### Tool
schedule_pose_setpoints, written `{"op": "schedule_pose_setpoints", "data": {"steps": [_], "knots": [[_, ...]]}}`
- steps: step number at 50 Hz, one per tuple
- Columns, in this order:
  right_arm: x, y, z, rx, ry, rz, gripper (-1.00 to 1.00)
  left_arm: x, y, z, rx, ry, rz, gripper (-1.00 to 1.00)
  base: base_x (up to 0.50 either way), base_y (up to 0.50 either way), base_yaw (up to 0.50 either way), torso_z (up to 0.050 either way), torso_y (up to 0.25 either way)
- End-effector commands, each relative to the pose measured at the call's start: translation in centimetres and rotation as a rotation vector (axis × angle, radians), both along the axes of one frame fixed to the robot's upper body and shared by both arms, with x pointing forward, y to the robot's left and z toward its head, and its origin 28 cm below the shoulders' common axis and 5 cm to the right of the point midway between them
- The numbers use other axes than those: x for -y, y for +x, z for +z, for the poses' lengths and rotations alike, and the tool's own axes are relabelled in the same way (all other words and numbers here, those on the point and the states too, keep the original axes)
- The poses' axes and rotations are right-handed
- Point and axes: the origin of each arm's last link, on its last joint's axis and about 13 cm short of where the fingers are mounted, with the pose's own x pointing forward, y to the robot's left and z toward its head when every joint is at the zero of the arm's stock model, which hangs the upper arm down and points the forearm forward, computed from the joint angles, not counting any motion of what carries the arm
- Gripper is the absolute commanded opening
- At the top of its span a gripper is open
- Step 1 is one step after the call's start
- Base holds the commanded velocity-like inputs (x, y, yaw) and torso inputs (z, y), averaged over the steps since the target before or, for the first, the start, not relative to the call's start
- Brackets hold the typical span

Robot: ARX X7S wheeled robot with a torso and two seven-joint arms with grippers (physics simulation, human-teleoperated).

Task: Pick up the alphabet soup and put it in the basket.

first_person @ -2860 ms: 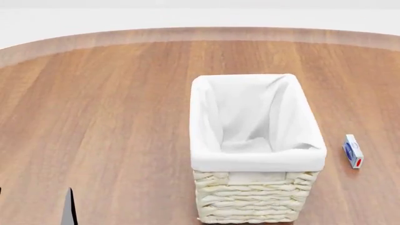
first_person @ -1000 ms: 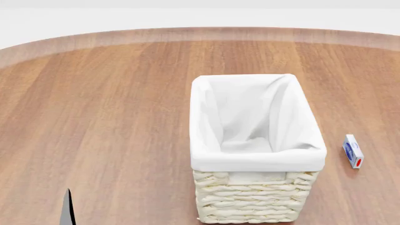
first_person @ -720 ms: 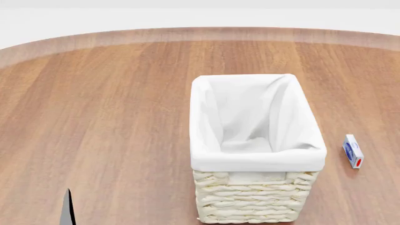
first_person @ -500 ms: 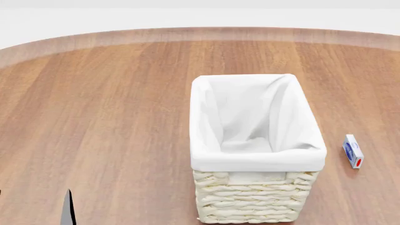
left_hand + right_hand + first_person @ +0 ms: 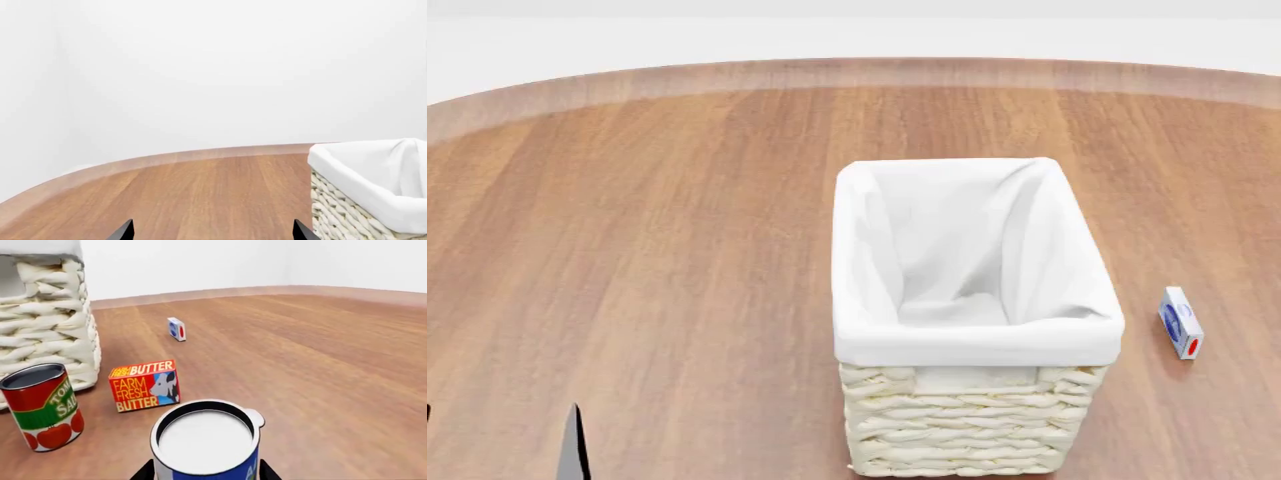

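The alphabet soup (image 5: 205, 442) stands upright on the wooden desk (image 5: 320, 355), its pale top facing the right wrist camera, and the right gripper (image 5: 205, 471) has its dark fingers (image 5: 145, 472) spread to either side of the can, close against its blue label; whether they touch it cannot be told. Near the soup stand a red-and-green tomato can (image 5: 41, 406) and a butter box (image 5: 144, 385), both just beside the basket (image 5: 47, 325), with a small blue-and-white box (image 5: 176, 329) farther off. In the head view the basket (image 5: 974, 350) sits open, white lining folded over its rim. The left gripper (image 5: 210, 231) shows two fingers (image 5: 123, 232) spread well apart above bare desk, holding nothing
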Motion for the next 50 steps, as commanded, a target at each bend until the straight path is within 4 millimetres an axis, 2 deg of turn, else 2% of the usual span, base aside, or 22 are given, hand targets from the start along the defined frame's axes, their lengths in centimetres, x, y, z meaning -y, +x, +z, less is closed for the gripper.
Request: {"op": "schedule_pose_setpoints", "data": {"steps": [1, 11, 13, 18, 20, 21, 26, 40, 41, 50], "knots": [[-0.2, 0.9, 1.9, 0.029, -0.027, 0.024, -1.0, 0.0, 0.0, 0.0, -0.001, -0.001, -0.002, 1.0, 0.0, 0.0, 0.0, 0.0, 0.0], [-0.2, 2.6, 7.4, 0.109, -0.057, 0.057, -1.0, -0.1, 0.0, 0.0, -0.001, -0.003, 0.0, 1.0, 0.0, 0.0, 0.0, 0.0, 0.0], [-0.2, 2.8, 9.7, 0.172, -0.06, 0.073, -1.0, -0.1, 0.0, 0.1, 0.0, -0.006, -0.001, 1.0, 0.0, 0.0, 0.0, 0.0, 0.005], [-0.4, 3.6, 13.8, 0.237, -0.107, 0.104, -1.0, 0.0, 0.0, 0.0, -0.002, -0.005, -0.002, 1.0, 0.0, 0.0, 0.0, 0.0, 0.0], [-0.5, 3.8, 14.0, 0.223, -0.123, 0.105, -1.0, 0.0, 0.0, 0.0, -0.003, -0.005, -0.002, 1.0, 0.0, 0.0, 0.0, 0.0, 0.0], [-0.7, 4.1, 15.1, 0.237, -0.13, 0.128, -1.0, 0.0, 0.0, 0.1, -0.003, -0.006, -0.003, 1.0, 0.0, 0.0, 0.0, 0.0, 0.0], [-1.3, 4.9, 17.7, 0.268, -0.15, 0.155, -1.0, 0.0, 0.1, 0.0, -0.007, -0.007, -0.005, 1.0, 0.0, 0.0, 0.0, 0.0, 0.0], [-2.0, 6.4, 23.3, 0.344, -0.176, 0.175, -1.0, 0.1, 0.0, 0.1, -0.006, -0.008, -0.005, 1.0, 0.0, 0.0, 0.0, 0.0, 0.001], [-2.3, 6.7, 24.2, 0.362, -0.185, 0.191, -1.0, 0.1, 0.0, 0.1, -0.007, -0.009, -0.005, 1.0, 0.0, 0.0, 0.0, 0.0, 0.0], [-3.6, 9.2, 27.9, 0.437, -0.243, 0.285, -1.0, 0.1, 0.0, 0.1, -0.008, -0.008, -0.003, 1.0, 0.0, 0.0, 0.0, 0.0, 0.0]]}}
